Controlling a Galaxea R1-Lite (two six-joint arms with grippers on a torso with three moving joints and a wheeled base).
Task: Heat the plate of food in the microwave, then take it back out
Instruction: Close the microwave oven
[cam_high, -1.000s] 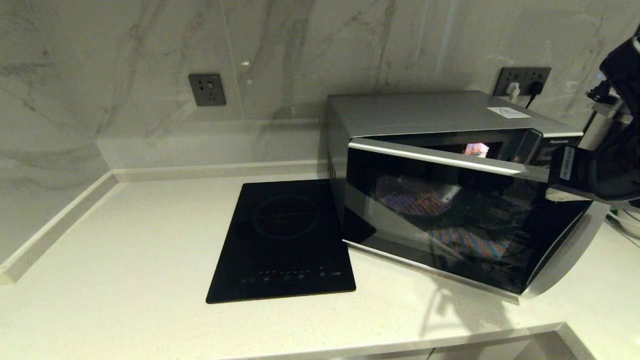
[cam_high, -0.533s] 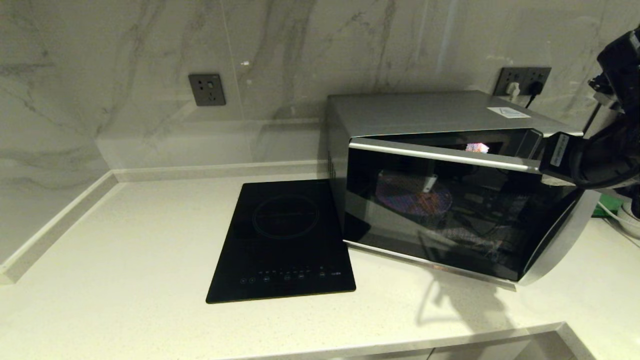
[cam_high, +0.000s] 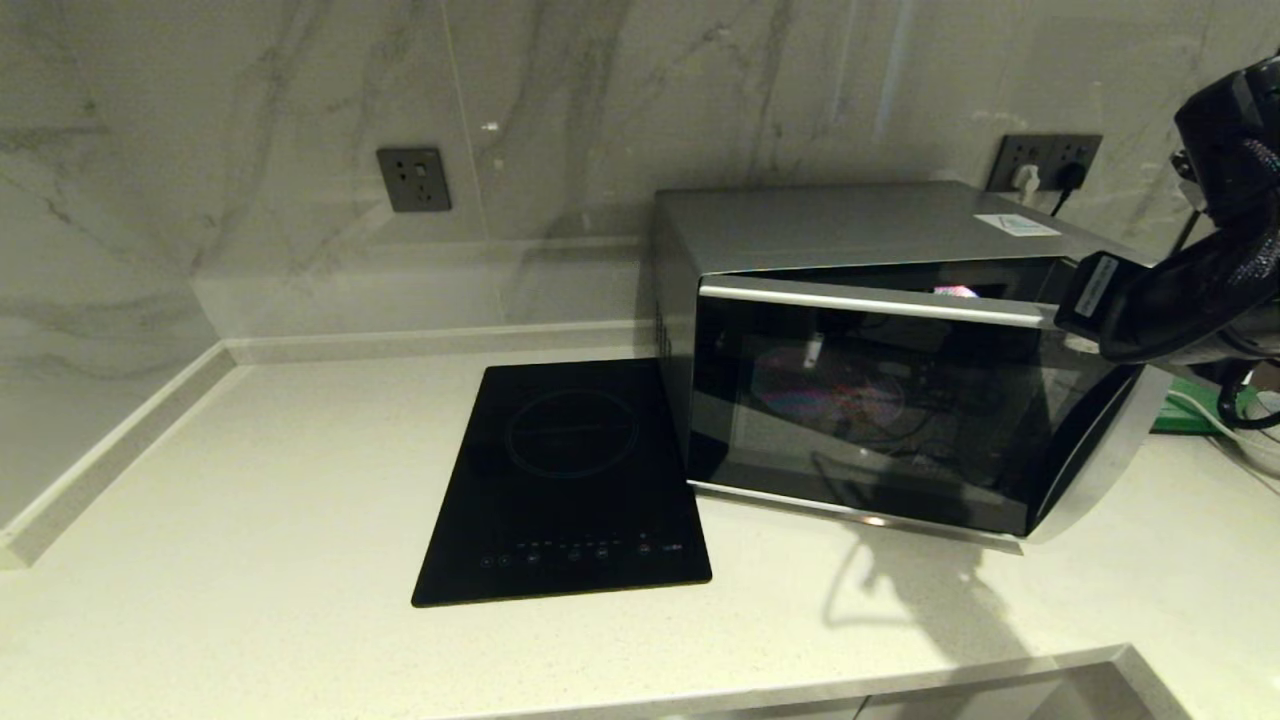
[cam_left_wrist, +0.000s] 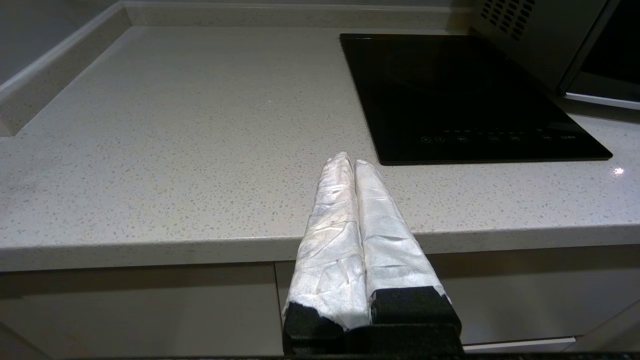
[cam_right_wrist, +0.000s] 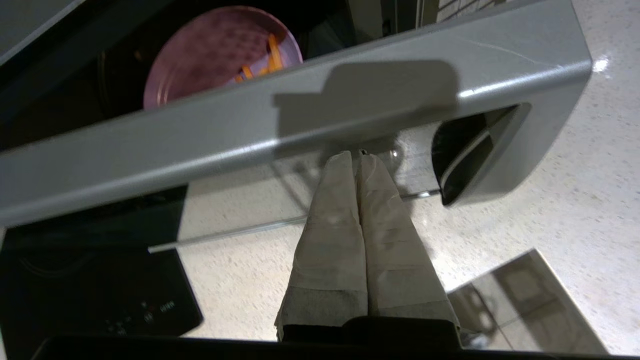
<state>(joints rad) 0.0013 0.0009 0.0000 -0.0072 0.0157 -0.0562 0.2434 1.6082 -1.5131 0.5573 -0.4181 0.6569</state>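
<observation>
The silver-grey microwave (cam_high: 850, 225) stands on the counter at the right, its dark glass door (cam_high: 880, 420) hinged at the left and partly open, with a gap left at its right side. Through that gap the purple plate of food (cam_right_wrist: 215, 55) with orange sticks lies inside; it also glimmers faintly through the glass (cam_high: 830, 385). My right gripper (cam_right_wrist: 354, 155) is shut and empty, its tips against the door just under the silver handle strip (cam_right_wrist: 300, 120), at the door's right end (cam_high: 1062, 318). My left gripper (cam_left_wrist: 350, 162) is shut and empty, parked low before the counter's front edge.
A flat black induction cooktop (cam_high: 570, 480) lies just left of the microwave. Wall sockets (cam_high: 414, 179) sit on the marble backsplash, with plugs behind the microwave (cam_high: 1045, 175). A green tray (cam_high: 1190, 410) and a white bowl (cam_high: 1262, 440) show at the far right behind my arm.
The microwave door has swung sideways from wider open to less open. My right arm has moved left and back with it, staying shut against the handle end.
</observation>
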